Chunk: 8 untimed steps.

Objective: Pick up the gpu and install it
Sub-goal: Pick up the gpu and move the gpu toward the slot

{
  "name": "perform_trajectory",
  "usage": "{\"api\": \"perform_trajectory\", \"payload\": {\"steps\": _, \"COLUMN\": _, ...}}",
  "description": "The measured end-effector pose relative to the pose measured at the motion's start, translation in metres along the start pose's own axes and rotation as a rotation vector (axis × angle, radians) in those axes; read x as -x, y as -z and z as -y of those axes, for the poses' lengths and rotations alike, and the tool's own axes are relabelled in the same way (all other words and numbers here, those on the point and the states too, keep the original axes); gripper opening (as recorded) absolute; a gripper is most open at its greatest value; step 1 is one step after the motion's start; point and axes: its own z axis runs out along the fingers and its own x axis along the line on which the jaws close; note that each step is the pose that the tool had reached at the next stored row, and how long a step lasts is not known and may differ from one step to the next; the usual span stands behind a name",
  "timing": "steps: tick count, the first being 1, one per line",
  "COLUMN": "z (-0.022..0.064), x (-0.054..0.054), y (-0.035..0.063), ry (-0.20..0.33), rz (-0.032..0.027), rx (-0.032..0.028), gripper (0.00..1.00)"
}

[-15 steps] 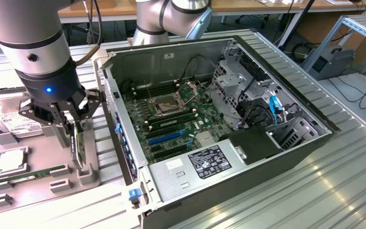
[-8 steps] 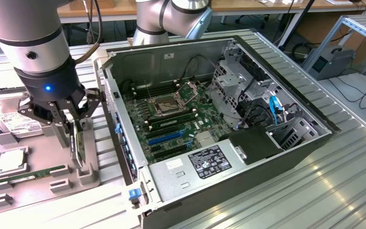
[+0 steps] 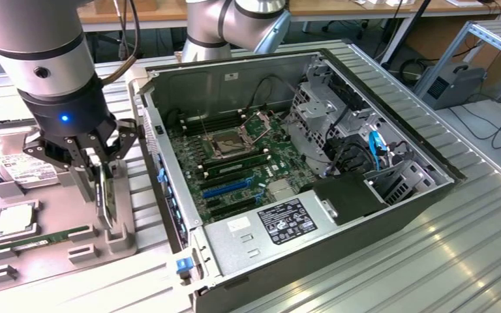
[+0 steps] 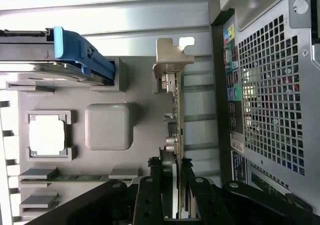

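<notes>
Wrist view: the gpu [image 4: 176, 120] stands on edge in the grey tray [image 4: 140, 85]. Its long axis runs straight out from the gripper [image 4: 172, 200] to the silvery bracket [image 4: 172, 60], and the jaws sit one on each face, apparently clamped on it. Exterior view: the tray sits on the bench [image 3: 425, 261] just beside the open computer case [image 3: 233, 72], to the exterior view's left. The case's near wall stands between the gpu and the motherboard [image 3: 233, 163], while the hard drive [image 3: 11, 166] and RAM stick [image 3: 46, 238] lie apart from the jaws.

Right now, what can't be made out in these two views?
- Exterior view: gpu largely covered by the gripper.
- Wrist view: gpu seen edge-on, so its faces are hidden.
- Exterior view: hard drive partly behind the arm, cut by the left edge.
- Exterior view: power supply label text too small to read.
</notes>
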Motion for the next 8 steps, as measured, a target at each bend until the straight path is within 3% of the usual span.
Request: {"api": "perform_trajectory", "payload": {"steps": 8, "z": -0.0001, "x": 0.0001, "y": 0.0037, "ry": 0.000, "rz": 0.0000, "rx": -0.0003, "gripper": 0.27}}
